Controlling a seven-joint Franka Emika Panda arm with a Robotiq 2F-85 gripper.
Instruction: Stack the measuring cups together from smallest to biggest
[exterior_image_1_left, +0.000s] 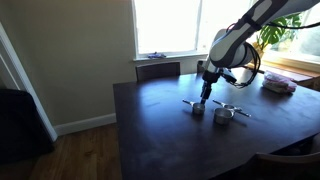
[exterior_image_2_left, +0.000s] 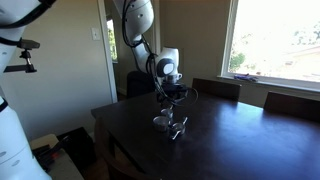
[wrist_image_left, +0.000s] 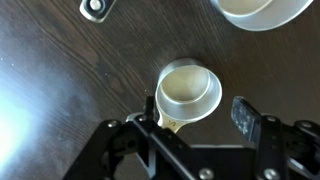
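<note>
Dark wooden desk (exterior_image_1_left: 160, 130): small shiny silver metal measuring cup (wrist_image_left: 188, 92) sits mid-desk, between spread fingers (wrist_image_left: 243, 112), unpinched. Risk: off-centre closure could strike the rim, tipping or skidding it toward the larger silver cup (exterior_image_1_left: 224, 115).

Daylight floods through the window (exterior_image_1_left: 165, 25) in the upper middle of an exterior view, blown out white; another window (exterior_image_2_left: 272, 40) glares at upper right. The dark bench (exterior_image_1_left: 190, 135) shows a pale sheen. Both exterior views are soft, the room dim. In the wrist view the measuring cup (wrist_image_left: 188, 90) gleams sharply.
</note>
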